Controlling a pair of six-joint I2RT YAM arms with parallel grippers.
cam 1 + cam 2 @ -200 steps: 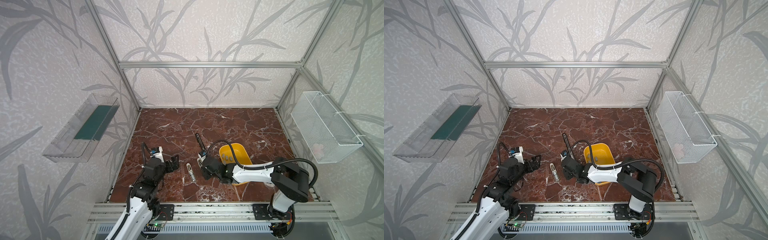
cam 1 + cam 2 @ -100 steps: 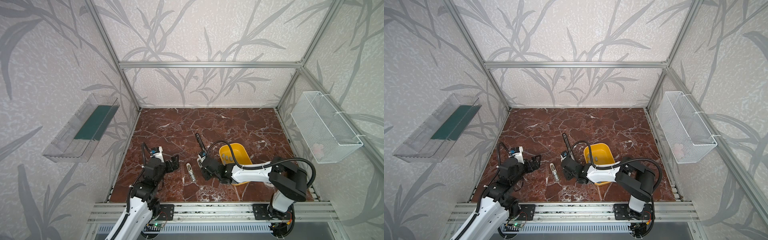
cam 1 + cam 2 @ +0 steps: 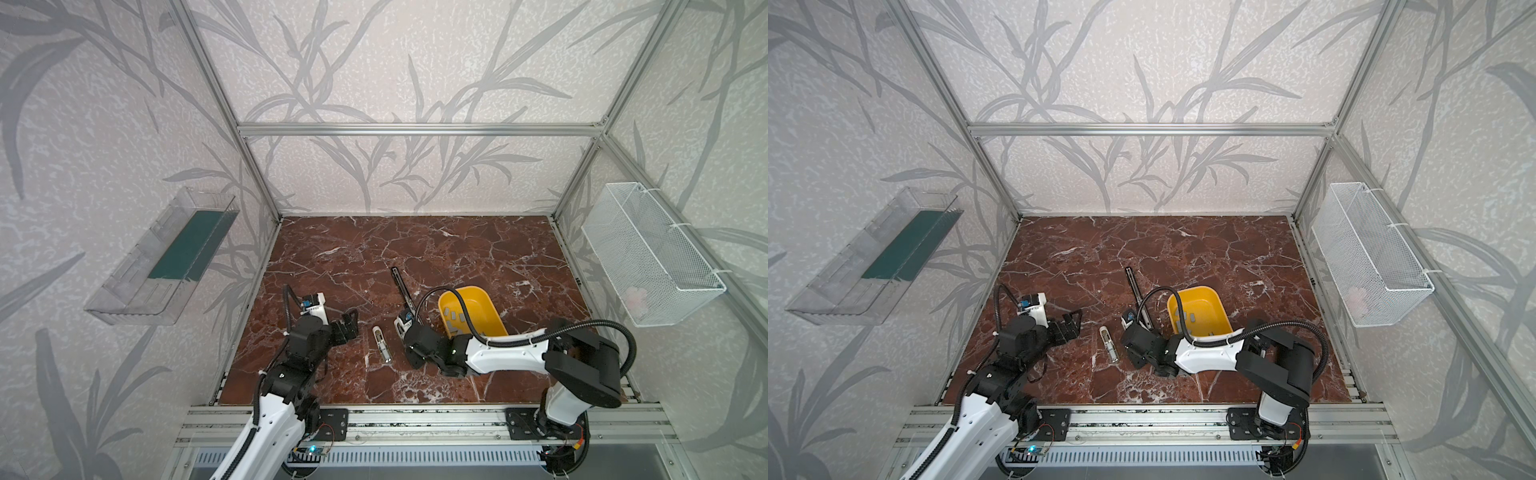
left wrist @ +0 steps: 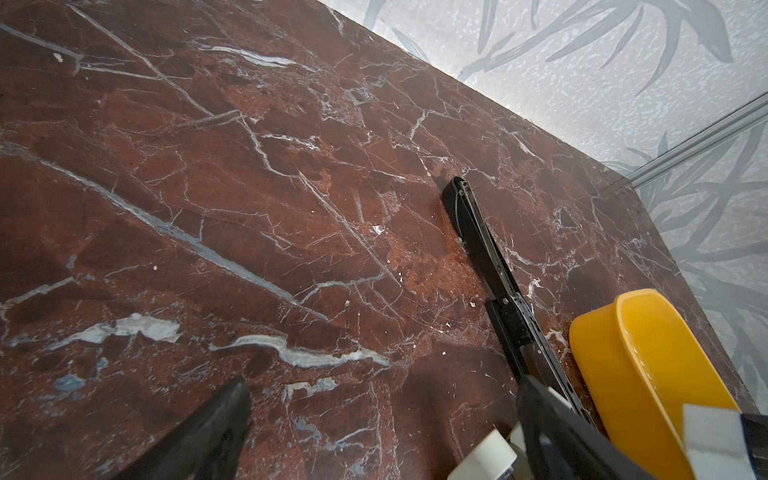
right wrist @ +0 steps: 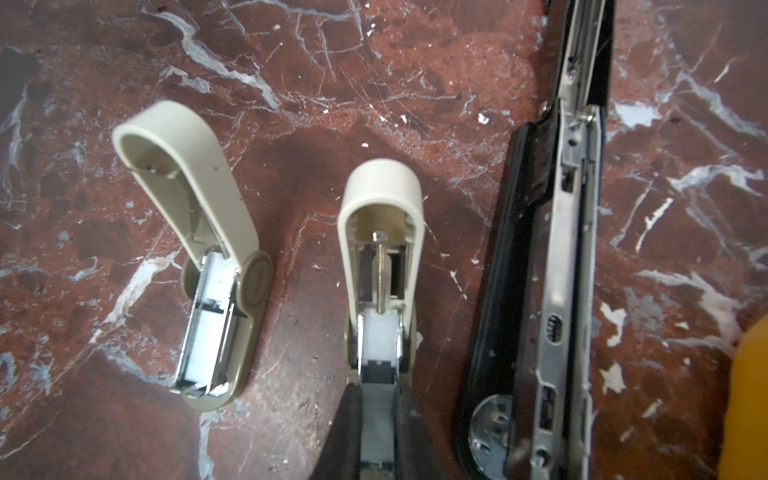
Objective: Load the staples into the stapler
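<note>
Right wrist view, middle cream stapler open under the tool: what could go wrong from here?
The right tool is shut on a grey staple strip at the mouth of the middle cream stapler; released askew, it may jam against the white pusher. Nothing braces that stapler, the left tool hangs open and apart, so pushing could slide it.

You have two cream staplers (image 5: 199, 195), one black stapler (image 3: 401, 284), one yellow tub (image 3: 494, 320), and some grey staples (image 3: 453, 316), too small to count.
</note>
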